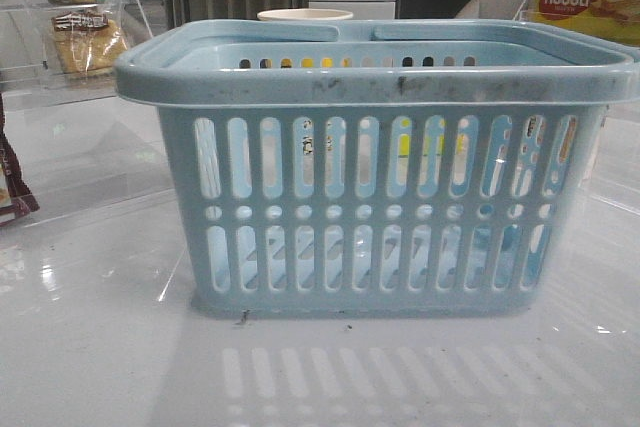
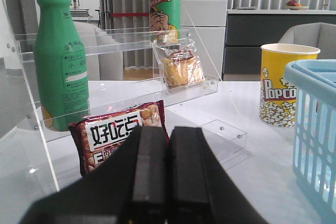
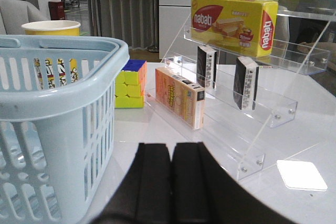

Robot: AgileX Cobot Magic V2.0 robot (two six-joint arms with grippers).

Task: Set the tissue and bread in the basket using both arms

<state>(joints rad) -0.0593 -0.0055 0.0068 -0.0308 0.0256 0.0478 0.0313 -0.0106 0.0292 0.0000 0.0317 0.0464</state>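
Note:
The light-blue basket [image 1: 380, 177] stands in the middle of the table and looks empty; it also shows in the left wrist view [image 2: 315, 129] and the right wrist view [image 3: 58, 93]. The bread [image 2: 181, 69], in a clear bag, leans on a clear shelf to the left of the basket, also seen in the front view [image 1: 88, 42]. The tissue [image 3: 245, 82], a dark pack, stands upright on a clear shelf to the right of the basket, with a second like pack [image 3: 207, 65] beside it. My left gripper [image 2: 168, 129] is shut and empty, short of the bread. My right gripper [image 3: 172, 148] is shut and empty, short of the tissue.
Left side: two green bottles [image 2: 59, 61], a dark brown snack bag [image 2: 113, 132]. A popcorn cup [image 2: 286, 85] stands behind the basket. Right side: a nabati box [image 3: 233, 17], an orange box [image 3: 178, 97], a colour cube [image 3: 130, 83], a white square [image 3: 301, 174].

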